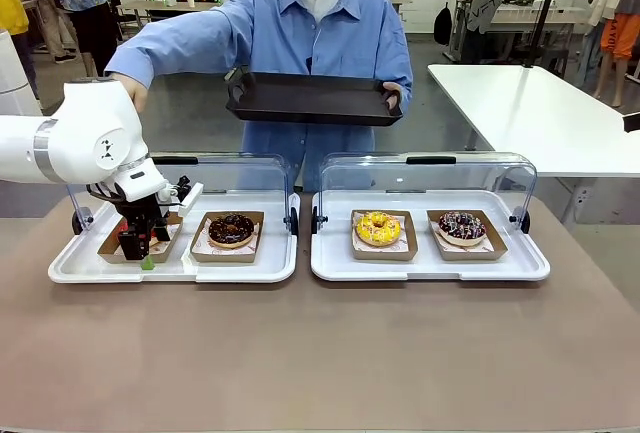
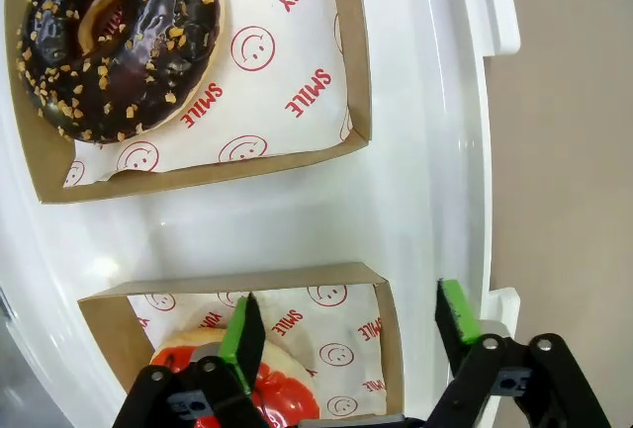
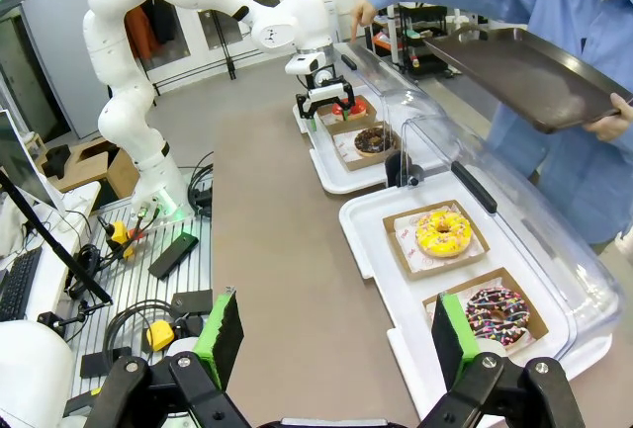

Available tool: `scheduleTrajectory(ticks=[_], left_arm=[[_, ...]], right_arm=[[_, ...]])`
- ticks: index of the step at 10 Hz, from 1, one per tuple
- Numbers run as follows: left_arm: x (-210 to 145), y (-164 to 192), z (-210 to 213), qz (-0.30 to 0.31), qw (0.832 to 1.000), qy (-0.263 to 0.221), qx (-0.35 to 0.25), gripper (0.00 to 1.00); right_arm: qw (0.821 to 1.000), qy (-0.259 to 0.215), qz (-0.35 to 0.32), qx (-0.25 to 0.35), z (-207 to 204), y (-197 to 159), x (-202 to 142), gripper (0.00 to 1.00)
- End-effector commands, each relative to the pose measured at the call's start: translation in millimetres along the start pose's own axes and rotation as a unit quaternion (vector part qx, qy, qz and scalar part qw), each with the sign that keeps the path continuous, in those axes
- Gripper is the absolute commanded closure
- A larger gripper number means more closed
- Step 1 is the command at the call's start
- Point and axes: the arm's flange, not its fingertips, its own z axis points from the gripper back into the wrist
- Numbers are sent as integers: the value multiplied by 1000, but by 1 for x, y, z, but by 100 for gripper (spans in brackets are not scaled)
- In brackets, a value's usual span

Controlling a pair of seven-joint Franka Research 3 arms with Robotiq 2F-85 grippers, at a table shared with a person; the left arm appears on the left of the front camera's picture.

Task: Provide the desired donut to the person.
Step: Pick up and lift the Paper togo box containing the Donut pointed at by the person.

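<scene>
Green pads of the left gripper stand wide apart, grasping nothing. One finger hangs over the red-frosted donut, the other outside its cardboard tray, whose side wall lies between them. Beyond the fingertips a chocolate donut with nuts sits in the same white tray. Right gripper is likewise released, well apart from the yellow donut ahead of it. Farther off, the person holds a dark tray.

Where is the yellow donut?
In the front view the yellow frosted donut sits in its brown cardboard box on the right-hand white plastic tray, just left of the dark sprinkled donut.
</scene>
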Motion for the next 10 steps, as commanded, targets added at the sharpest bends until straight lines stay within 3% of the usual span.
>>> scheduleTrajectory(ticks=[1,3,4,5,6,10], left_arm=[[-1,3,-1,-7,1000,4,9,100],[-2,3,0,-9,1000,6,10,100],[-3,3,0,-8,1000,7,9,75],[-3,2,-1,-6,1000,8,7,85],[-3,3,0,-5,1000,9,5,100],[-4,0,1,2,1000,11,-1,100]], right_arm=[[1000,-3,2,2,-1,0,0,0],[1000,-3,2,2,-1,0,0,0],[1000,-3,2,2,-1,0,0,0],[1000,-3,2,2,-1,0,0,0],[1000,-3,2,2,-1,0,0,0],[1000,-3,2,2,-1,0,0,0]])
